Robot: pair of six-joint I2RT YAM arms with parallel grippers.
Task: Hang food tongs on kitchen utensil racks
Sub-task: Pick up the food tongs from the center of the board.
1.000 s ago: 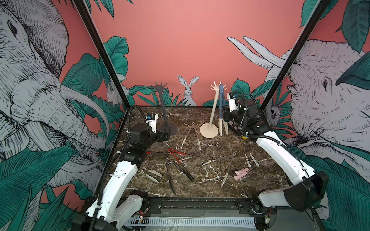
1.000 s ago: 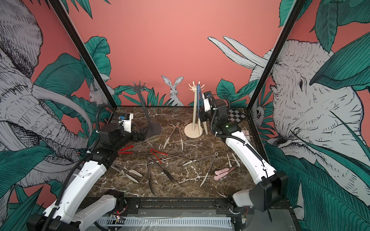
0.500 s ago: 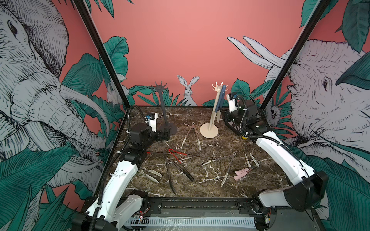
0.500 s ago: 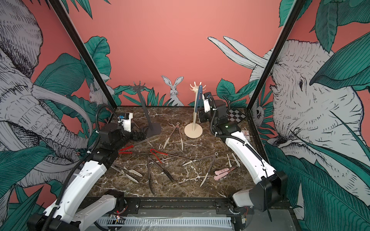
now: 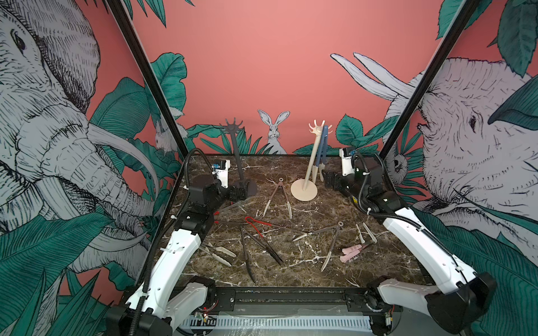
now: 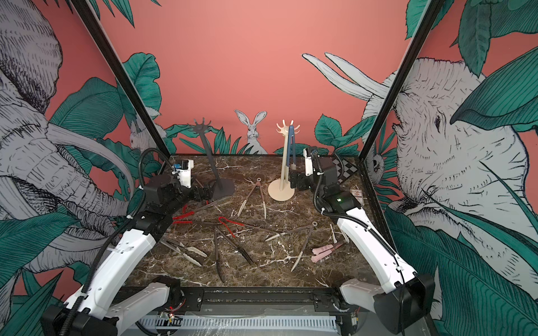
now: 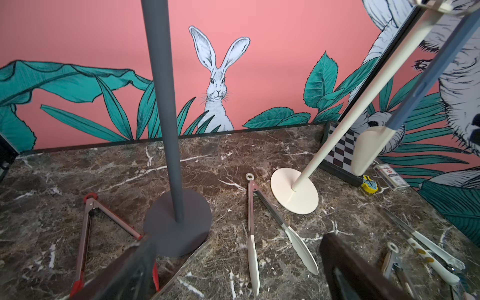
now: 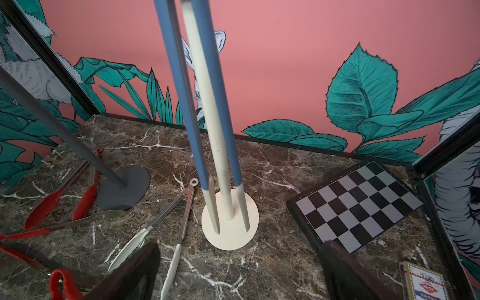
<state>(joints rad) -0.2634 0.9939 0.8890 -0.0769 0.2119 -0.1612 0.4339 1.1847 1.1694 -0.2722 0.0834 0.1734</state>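
— Just ahead of the right pincer (image 5: pixel 326 181), what is that?

— That's the blue-handled tongs (image 8: pixel 185 104), hooked by their hinge end on the crown of the cream rack (image 5: pixel 302 193). The two arms drop on either side of its pole, and the cream tips hang low over its disc base.

— Does the pincer grasp them?

— No. Its jaws stand spread wide with nothing between them, and the tongs hang clear just beyond the fingertips.

— And the left pincer (image 5: pixel 244 190)?

— It's spread wide too, and empty. It hangs well above the disc base of the dark grey rack (image 7: pixel 166 109). One finger (image 7: pixel 124 270) overlaps the disc's edge in the left wrist view, but it does not touch.

— What about the other tongs?

— They lie flat on the marble table (image 5: pixel 305 273). A cream-tipped pair (image 7: pixel 250 220) lies between the two pincers, and red-tipped tongs (image 7: pixel 84 244) lie beside the left pincer's finger. Black tongs (image 5: pixel 262 246) and pink-tipped tongs (image 5: pixel 352 250) lie behind both pincers, nearer the arms' bases. A checkerboard (image 8: pixel 358 205) lies at the right pincer's outer side.
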